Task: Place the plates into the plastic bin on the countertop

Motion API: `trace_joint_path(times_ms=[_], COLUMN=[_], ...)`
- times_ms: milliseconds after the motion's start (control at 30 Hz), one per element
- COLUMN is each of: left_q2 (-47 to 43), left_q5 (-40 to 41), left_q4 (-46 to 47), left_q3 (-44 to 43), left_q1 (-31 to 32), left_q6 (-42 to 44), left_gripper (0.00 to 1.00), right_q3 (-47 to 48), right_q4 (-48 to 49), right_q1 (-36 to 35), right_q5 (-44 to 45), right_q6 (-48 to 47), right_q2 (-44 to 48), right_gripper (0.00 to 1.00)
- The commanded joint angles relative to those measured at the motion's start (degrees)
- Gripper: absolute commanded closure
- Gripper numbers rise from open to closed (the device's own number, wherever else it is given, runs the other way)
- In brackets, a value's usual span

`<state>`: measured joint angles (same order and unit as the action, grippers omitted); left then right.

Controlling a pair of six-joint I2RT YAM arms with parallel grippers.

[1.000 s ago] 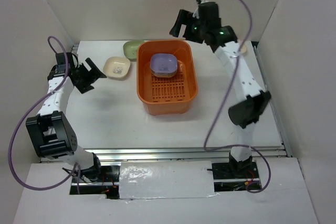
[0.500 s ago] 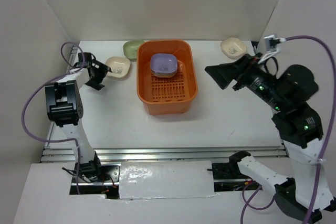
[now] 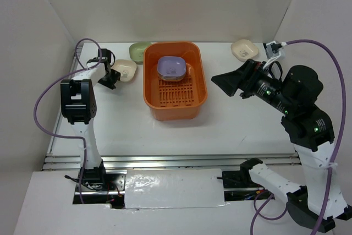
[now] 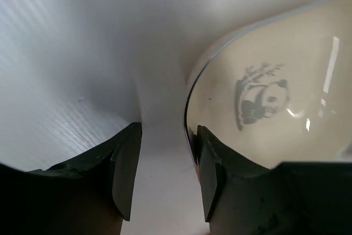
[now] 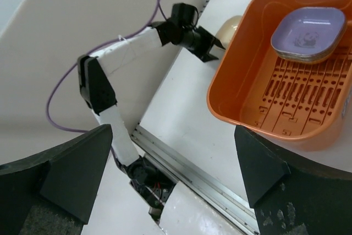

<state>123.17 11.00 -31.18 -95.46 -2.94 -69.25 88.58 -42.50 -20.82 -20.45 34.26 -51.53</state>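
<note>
Though hidden overhead, left end effector part-open astride cream plate rim, wrist view

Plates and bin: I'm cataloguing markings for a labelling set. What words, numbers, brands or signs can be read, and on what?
No readable text in any view.
On the cream plate: only a grey panda picture, no letters.
On the purple plate: a dark centre print, too small to read.
On the orange bin: no label or number can be made out.
</note>
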Motion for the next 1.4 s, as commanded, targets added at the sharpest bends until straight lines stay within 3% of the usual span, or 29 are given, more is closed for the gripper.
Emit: trace_joint_path(times_ms=[0,67,133,167,200,267,333,433,533,633,767,800,867,933,1033,1200,1367], left_q2=[0.84,1.01,1.36,1.19,0.93,-1.86,-5.47,-18.62,-29.35,-33.34,-30.81,-27.32,-21.87,-12.06,-1.29,2.24,5.4], left_q5=[2.89,1.92,1.39,0.95,0.77,2.17,4.71,11.04,15.35,8.01,-10.44,-16.39,-20.66,-23.56,-21.47,-19.97,-18.04], left_q4=[-5.3,-5.21,-4.68,-4.77,-5.12,-6.78,-11.52,-17.24,-9.64,1.26,16.89,16.85,10.4,3.53,-5.9,-2.32,-2.48], left_q3=[1.15,2.38,2.91,3.0,3.17,3.35,4.05,5.1,5.98,4.24,-0.77,-5.74,-13.92,-29.47,-44.61,-39.04,-38.75], left_q1=[-0.75,-1.28,-1.8,-2.42,-2.68,-3.56,-4.0,-4.71,-1.04,4.05,9.96,11.71,12.87,15.05,18.05,19.02,20.78], left_q6=[-2.2,-2.29,-2.03,-1.85,-1.76,-2.2,-3.16,-4.49,2.69,16.84,33.1,35.91,37.87,41.55,45.08,43.94,44.55], left_gripper=[0.43,0.45,0.55,0.68,0.88,1.0,1.0,1.0,1.0,1.0,1.0,1.0,1.0,1.0,1.0,1.0,1.0], right_q3=[3.27,3.71,3.8,4.23,4.5,5.02,4.85,4.41,4.32,4.59,2.75,2.74,3.7,4.85,3.54,3.44,4.59], right_q4=[-0.39,-0.13,-0.13,-0.56,-0.65,-1.35,-1.01,-0.04,-0.3,-1.27,-1.71,-1.88,-3.99,-5.65,-4.53,-4.69,-5.14], right_q1=[0.6,0.78,0.87,0.87,1.13,1.39,1.83,2.45,4.03,6.66,11.67,12.72,16.24,17.21,17.83,19.32,19.41], right_q5=[-1.17,-1.7,-1.88,-1.96,-1.88,-1.88,-2.14,-2.67,-2.32,-2.41,-3.28,-4.94,-6.79,-5.58,-5.56,-6.98,-6.97], right_q6=[-0.07,0.1,0.1,0.02,-0.16,-0.42,-0.42,-0.25,-0.42,-0.51,-0.42,-0.94,-2.0,-3.32,-3.06,-2.71,-2.62], right_q2=[-0.33,-0.85,-1.12,-1.21,-1.38,-1.73,-1.91,-2.26,-3.66,-6.12,-8.41,-9.72,-11.65,-12.28,-11.49,-11.66,-12.63], right_gripper=[0.0,0.0,0.0,0.0,0.0,0.0,0.0,0.0,0.0,0.0,0.0,0.0,0.0,0.0,0.0,0.0,0.0])
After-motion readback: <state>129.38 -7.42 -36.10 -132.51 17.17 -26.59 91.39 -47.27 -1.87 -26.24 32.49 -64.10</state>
